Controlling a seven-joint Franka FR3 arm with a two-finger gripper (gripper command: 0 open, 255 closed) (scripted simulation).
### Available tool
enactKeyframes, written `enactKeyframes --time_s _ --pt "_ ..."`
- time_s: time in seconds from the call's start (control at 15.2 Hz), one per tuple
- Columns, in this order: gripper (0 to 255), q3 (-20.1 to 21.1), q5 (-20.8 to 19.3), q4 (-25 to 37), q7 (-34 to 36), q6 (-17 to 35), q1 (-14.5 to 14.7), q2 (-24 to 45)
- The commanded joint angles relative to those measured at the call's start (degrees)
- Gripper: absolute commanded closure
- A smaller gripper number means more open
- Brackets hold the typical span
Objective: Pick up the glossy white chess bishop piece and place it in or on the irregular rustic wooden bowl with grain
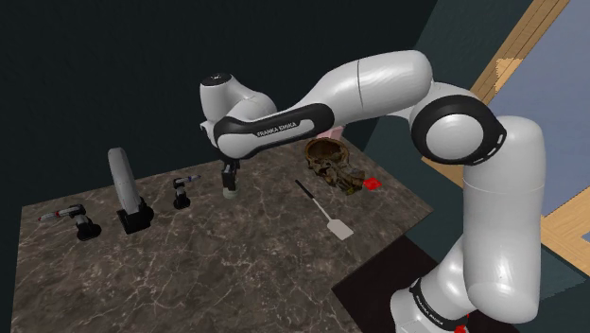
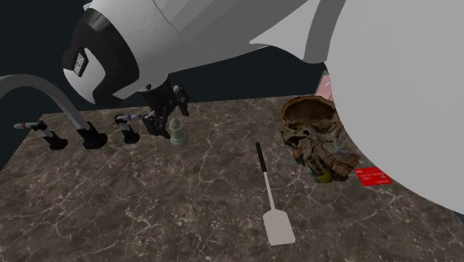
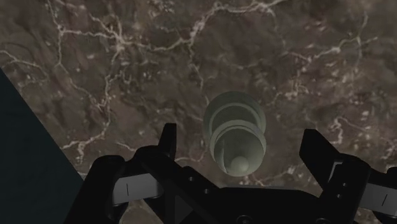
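The pale, greyish-white chess bishop (image 1: 230,190) (image 2: 177,134) stands upright on the dark marbled table top (image 1: 236,255). My gripper (image 1: 228,176) (image 2: 161,126) hangs just above and around it. In the wrist view the bishop (image 3: 236,137) is seen from above between the two black fingers (image 3: 167,139), which stand wide apart and do not touch it; the gripper (image 3: 242,143) is open. The irregular brown wooden bowl (image 1: 331,161) (image 2: 308,119) sits further along the table, toward the shoulder view's right, with nothing in it.
A white spatula with a black handle (image 1: 326,213) (image 2: 271,201) lies between bishop and bowl. A red card (image 1: 373,183) (image 2: 374,176) lies beside the bowl. A grey arched piece on a black base (image 1: 123,184) and two small black stands (image 1: 180,194) (image 1: 80,222) stand toward the shoulder view's left.
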Motion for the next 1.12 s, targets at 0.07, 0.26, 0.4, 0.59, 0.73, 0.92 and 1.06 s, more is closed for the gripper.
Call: enactKeyframes --time_s 0.07,0.26,0.4,0.59,0.73,0.92,1.06 --pt "0 0.0 0.0 -0.1 0.0 0.2 0.0 0.1" --pt "0 0.0 0.0 -0.1 0.0 0.2 0.0 0.1" --pt "255 0.0 0.0 -0.1 0.0 0.2 0.0 0.1" --pt "255 0.0 0.0 -0.1 0.0 0.2 0.0 0.1" --pt "255 0.0 0.0 -0.1 0.0 0.2 0.0 0.1" --pt "255 0.0 0.0 -0.1 0.0 0.2 0.0 0.1" --pt "255 0.0 0.1 0.1 -0.1 -0.3 0.0 -0.3"
